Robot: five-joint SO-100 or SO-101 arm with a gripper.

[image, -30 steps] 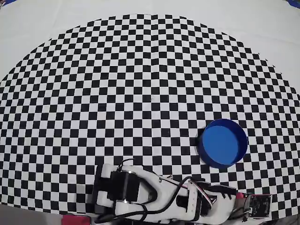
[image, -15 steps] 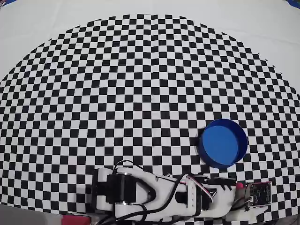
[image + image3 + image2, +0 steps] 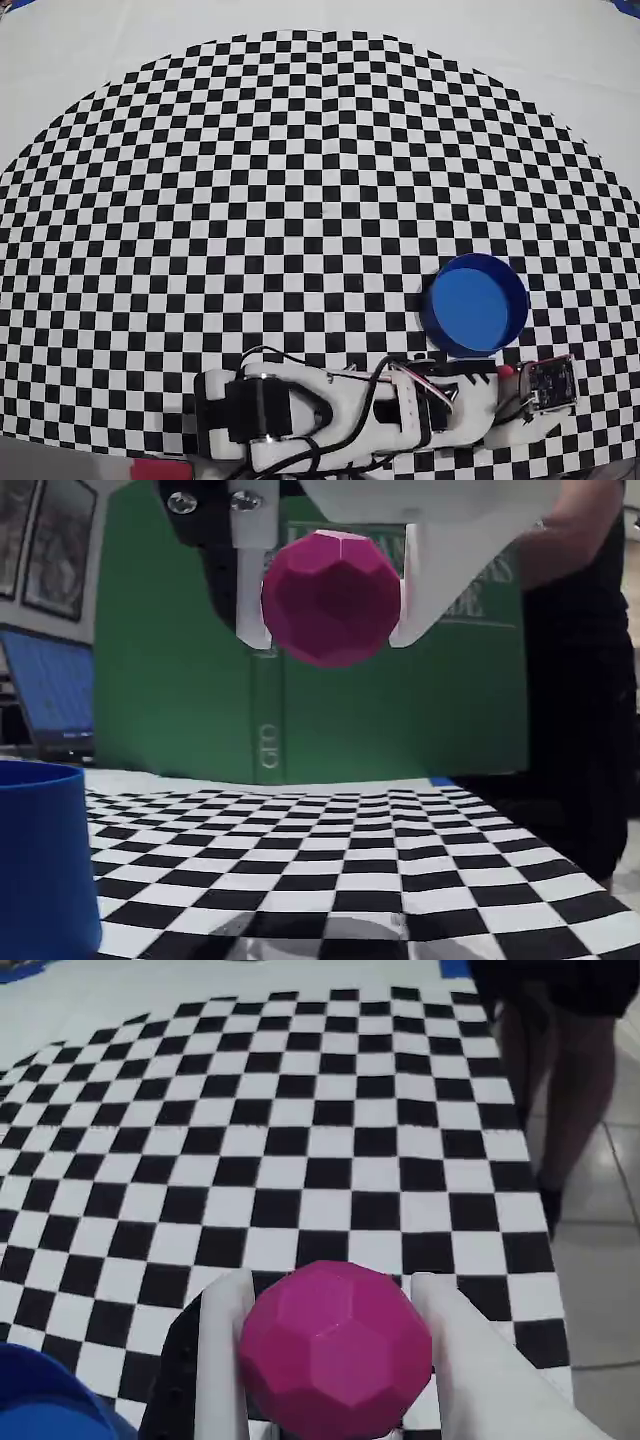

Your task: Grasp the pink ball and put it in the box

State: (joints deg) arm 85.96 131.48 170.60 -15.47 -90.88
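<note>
The claw (image 3: 330,1360) is pinching the pink ball (image 3: 335,1350) between its two white fingers (image 3: 222,1360), one on each flank; in the fixed view the ball (image 3: 332,598) hangs clear of the checkered mat (image 3: 400,880), held well above it, so the grasp step looks done and the carry is what remains.

Closest in, the worry is the grip itself: the ball is faceted and the fingers seem to press on its sides only, with nothing beneath it; a jolt or a slight loosening could let it slide down and out, and it would then roll off across the mat.

Just beside the claw, to the lower left in the wrist view, sits the box (image 3: 45,1400); from above, its rim (image 3: 430,325) lies close ahead of the claw (image 3: 508,372), though the ball shows there only as a sliver of pink, so how far off centre it hangs is hard to judge; a release made too soon would probably strike the rim or land outside, and a low sweep could knock the box aside.

Farther off, beyond the mat's edge, a person's legs (image 3: 560,1070) stand on the tiled floor (image 3: 600,1290); a dropped ball could roll that way.
</note>
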